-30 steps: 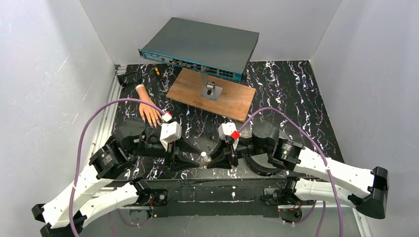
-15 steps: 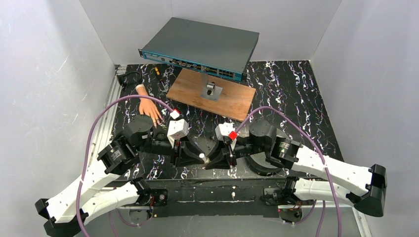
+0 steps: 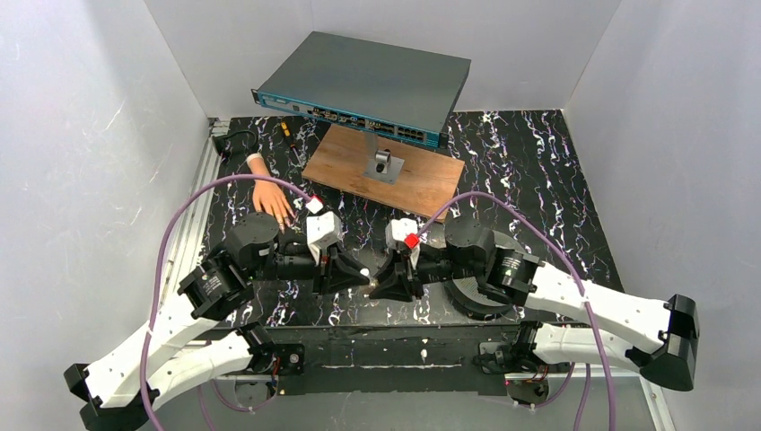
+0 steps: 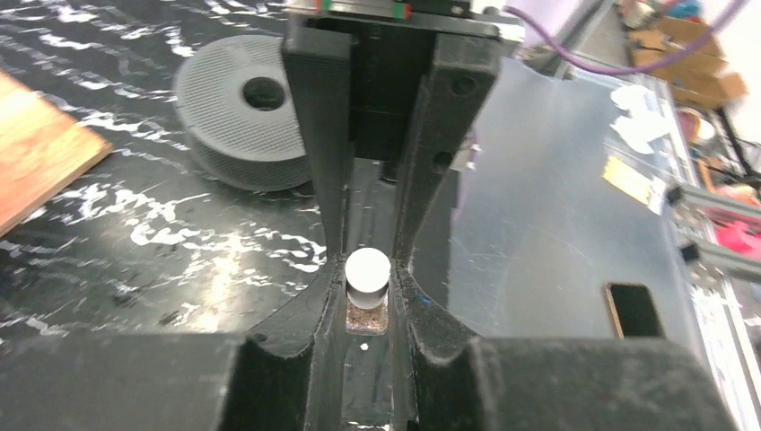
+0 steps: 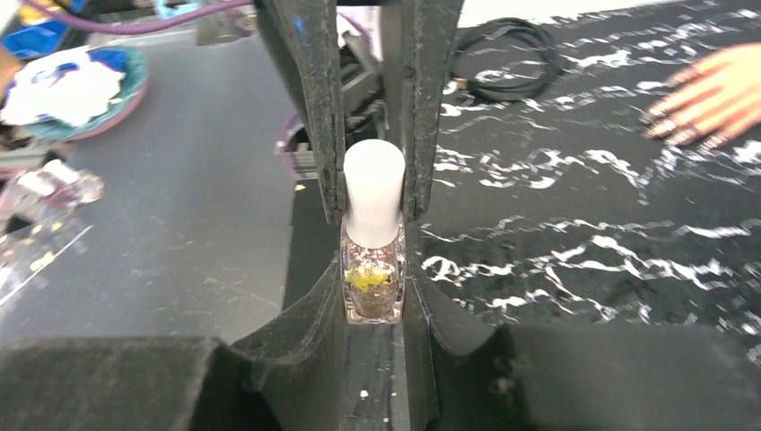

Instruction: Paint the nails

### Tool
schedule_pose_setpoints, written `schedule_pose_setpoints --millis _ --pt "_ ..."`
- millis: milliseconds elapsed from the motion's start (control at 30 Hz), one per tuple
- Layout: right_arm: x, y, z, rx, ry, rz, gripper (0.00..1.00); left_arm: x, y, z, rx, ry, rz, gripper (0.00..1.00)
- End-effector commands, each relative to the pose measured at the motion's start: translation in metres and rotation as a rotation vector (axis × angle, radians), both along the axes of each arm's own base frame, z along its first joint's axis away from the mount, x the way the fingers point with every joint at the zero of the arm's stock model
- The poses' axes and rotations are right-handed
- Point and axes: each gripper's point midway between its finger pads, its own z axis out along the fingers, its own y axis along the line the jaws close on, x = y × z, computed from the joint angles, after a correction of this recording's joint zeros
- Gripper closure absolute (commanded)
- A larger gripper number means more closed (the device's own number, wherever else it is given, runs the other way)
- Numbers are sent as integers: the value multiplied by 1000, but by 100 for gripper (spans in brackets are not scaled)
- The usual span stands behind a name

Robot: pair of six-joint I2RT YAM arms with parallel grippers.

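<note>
Nails (image 3: 282,216) on mannequin hand (image 3: 269,199), far left of table (image 3: 538,180), seemingly unpainted. Left gripper (image 4: 368,314) and right gripper (image 5: 372,310) both clamped on bottle (image 5: 372,269), cap (image 5: 372,180) on. Seems barely begun: uncapping, painting left.

You see a small glass bottle (image 5: 371,285) standing upright, its body clamped between the right gripper's (image 5: 372,301) fingers. Above the body, the left gripper (image 5: 372,205) pinches the bottle's white cap (image 5: 373,189). Up and right of the bottle, the mannequin hand (image 5: 713,90) lies on the marbled table (image 5: 583,206).
</note>
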Motion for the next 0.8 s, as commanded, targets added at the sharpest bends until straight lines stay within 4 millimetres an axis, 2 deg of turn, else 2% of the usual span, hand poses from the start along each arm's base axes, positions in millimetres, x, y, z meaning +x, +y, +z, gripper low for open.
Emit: schedule_pose_setpoints --millis 0,167,300,367,567,667,767 --pt "58 14 47 113 -89 -295 99 35 4 -20 62 28 218 100" --pt "107 18 46 122 -81 -565 99 80 10 -40 95 86 497 100" --pt "124 23 46 128 -88 -654 99 99 15 -49 98 128 631 100" --pt "131 25 46 125 -89 -685 99 102 16 -51 100 135 652 100" --pt "129 31 50 136 -81 -668 99 103 18 -57 108 146 668 100" --pt "125 31 50 137 -77 -650 99 98 16 -54 97 135 633 100" --pt "120 31 49 135 -70 -627 99 91 17 -49 79 118 596 91"
